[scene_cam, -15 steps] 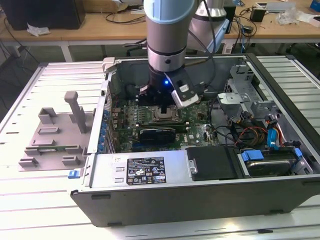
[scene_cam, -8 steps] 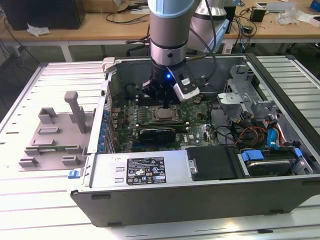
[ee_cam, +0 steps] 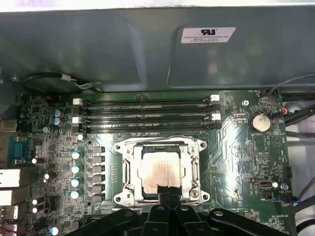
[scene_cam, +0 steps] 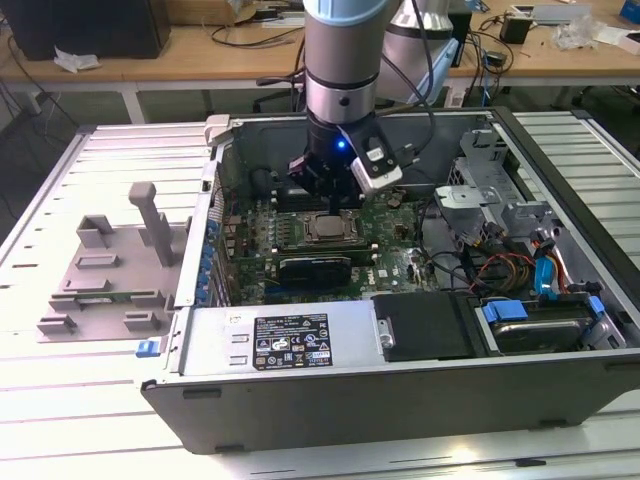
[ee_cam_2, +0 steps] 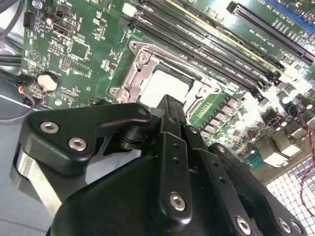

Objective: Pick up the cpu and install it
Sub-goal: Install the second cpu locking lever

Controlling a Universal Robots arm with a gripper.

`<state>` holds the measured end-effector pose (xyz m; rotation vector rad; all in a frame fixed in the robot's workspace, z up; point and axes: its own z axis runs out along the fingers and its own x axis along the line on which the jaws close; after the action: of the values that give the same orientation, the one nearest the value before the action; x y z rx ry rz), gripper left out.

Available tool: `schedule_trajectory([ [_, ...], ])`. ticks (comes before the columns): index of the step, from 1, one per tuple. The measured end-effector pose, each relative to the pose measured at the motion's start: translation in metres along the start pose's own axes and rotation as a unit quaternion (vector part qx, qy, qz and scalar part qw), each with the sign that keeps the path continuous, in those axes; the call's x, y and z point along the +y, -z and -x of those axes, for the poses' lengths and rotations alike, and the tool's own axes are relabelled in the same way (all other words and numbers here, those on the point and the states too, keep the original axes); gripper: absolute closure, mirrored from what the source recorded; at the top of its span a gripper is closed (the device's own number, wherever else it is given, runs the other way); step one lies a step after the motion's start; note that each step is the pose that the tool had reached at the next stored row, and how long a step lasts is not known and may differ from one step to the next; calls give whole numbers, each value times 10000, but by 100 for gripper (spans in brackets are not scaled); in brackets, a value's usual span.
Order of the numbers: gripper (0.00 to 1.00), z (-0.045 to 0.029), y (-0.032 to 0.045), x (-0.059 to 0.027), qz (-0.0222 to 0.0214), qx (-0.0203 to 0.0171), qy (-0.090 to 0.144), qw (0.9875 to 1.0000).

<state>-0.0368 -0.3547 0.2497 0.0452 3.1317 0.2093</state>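
While the cpu (ee_cam: 161,169) sits in its socket (ee_cam: 160,169), the gripper (ee_cam: 167,192) hovers just above, grip unclear.

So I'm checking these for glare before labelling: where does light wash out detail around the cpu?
In the second wrist view the cpu is blown out almost white, and the board's far corner glares too. In the first wrist view its top shows a milder sheen. In the exterior view, the gripper shades it.

An open computer case (scene_cam: 560,180) sits beside a grey fixture (scene_cam: 110,265).
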Motion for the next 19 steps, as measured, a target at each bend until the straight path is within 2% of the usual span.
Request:
schedule_trajectory([
  [3, 89, 19, -6, 14, -124, 32, -1, 9999],
  [6, 89, 32, -11, 42, -335, 89, -8, 9994],
  [7, 89, 33, -13, 54, -383, 92, -9, 9992],
  [9, 89, 32, -17, 78, -433, 91, -9, 9990],
  [10, 89, 32, -19, 97, -449, 91, -9, 9990],
  [15, 89, 32, -21, 117, -454, 91, -8, 9989],
  [19, 89, 70, -24, 121, -455, 94, 37, 9989],
])
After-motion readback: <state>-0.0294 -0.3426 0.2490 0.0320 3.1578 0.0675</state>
